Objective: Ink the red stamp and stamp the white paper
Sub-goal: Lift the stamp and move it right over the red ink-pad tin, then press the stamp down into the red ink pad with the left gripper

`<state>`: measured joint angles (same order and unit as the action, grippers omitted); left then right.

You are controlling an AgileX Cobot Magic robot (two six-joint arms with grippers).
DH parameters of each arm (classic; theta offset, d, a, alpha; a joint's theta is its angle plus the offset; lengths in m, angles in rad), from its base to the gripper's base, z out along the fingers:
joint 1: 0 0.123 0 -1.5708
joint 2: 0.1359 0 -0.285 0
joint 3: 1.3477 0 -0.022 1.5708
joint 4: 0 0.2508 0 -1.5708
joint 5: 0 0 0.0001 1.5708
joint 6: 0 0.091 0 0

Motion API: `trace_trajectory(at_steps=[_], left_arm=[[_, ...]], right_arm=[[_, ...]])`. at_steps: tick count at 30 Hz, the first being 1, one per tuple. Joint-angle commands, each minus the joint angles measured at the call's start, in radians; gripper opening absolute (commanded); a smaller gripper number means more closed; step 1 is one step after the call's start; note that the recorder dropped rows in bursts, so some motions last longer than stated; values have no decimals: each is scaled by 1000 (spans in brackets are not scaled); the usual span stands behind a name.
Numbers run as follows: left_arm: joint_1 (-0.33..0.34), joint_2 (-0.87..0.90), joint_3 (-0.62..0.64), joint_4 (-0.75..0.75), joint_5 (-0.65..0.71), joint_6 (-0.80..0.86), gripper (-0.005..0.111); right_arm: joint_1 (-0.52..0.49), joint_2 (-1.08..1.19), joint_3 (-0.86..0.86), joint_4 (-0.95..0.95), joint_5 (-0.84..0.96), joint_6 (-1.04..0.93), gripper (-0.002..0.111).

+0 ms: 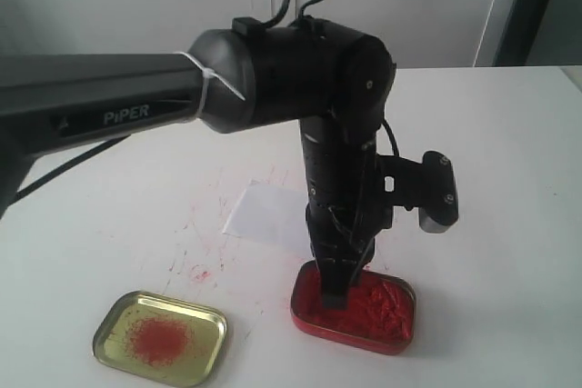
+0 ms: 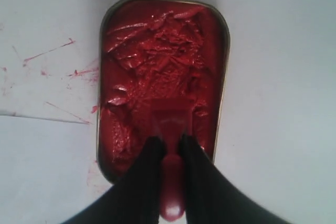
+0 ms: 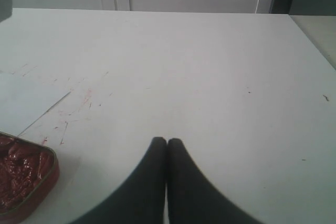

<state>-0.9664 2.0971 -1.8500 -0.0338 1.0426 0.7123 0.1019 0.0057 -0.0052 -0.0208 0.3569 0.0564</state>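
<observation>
Landmark for all positions: the red tin (image 1: 338,326) of lumpy red ink paste, lying on the white desk (image 1: 491,134). The left gripper (image 1: 336,293) hangs straight down over the tin, its tips above the rim at the end of the tin nearer the gold tin. Seen from the left wrist, the left gripper (image 2: 169,143) has its jaws narrow, clamped on the handle of the red stamp (image 2: 170,120). The stamp's square base is held above the paste, towards one short end of the tin (image 2: 227,77), and is coated the same red as the paste below it. The rounded handle end shows between the dark fingers (image 2: 149,171). The white paper (image 1: 264,211) lies flat on the desk behind the tin in the exterior view, on the gold-tin side, with its nearer part hidden by the arm. The left wrist view shows a paper (image 2: 37,166) edge running towards one long side of the tin. In the right wrist view the paper (image 3: 26,98) comes down to about the rim of the tin (image 3: 44,179). A shallow gold tin (image 1: 102,333) with a red smear in its middle sits well apart from the red tin, off its left side in the exterior view. Red ink streaks (image 1: 195,270) mark the desk between the two tins and towards the paper. The right gripper (image 3: 167,143) is high over bare desk, off to one side of the red tin; jaws pressed together, nothing between them.
</observation>
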Motion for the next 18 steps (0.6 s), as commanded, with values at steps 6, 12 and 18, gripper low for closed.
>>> trace_trajectory(at_steps=[6,12,18], left_arm=[[-12,56,-15,-5,23,-6,0],[-12,58,-13,-5,-21,-1,0],[-12,91,-13,-5,-19,1,0]], right_arm=[[-4,-6,5,-3,-15,-9,0],[-4,-6,5,-3,-15,-9,0],[-4,-6,5,-3,-15,-9,0]])
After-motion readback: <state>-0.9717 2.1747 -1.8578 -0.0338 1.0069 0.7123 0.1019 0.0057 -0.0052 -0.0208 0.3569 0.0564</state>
